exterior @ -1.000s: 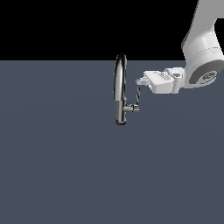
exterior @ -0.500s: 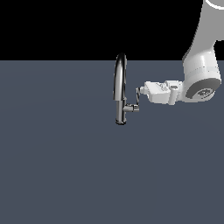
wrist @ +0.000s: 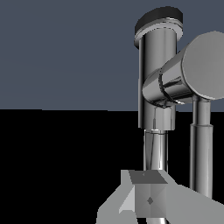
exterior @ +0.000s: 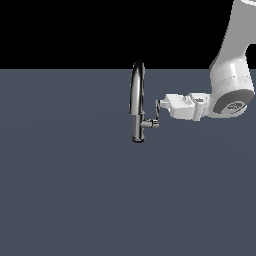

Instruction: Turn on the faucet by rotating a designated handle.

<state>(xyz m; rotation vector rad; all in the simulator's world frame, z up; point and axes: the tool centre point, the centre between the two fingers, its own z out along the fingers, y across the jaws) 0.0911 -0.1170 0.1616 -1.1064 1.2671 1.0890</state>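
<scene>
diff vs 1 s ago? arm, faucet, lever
The white gripper dropped lower and edged slightly toward the exterior view's right, with the arm's big joint sinking too; its tip now sits right at the upper end of the thin chrome side lever. Whether it touches or grips the lever cannot be told. The slim chrome gooseneck faucet stands where it was, and the lever's pose looks unchanged.

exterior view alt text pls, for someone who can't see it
A white robot arm's pincer reaches in from the exterior view's right to the thin chrome handle of a tall gooseneck faucet, which stands on a plain grey surface against black.
</scene>
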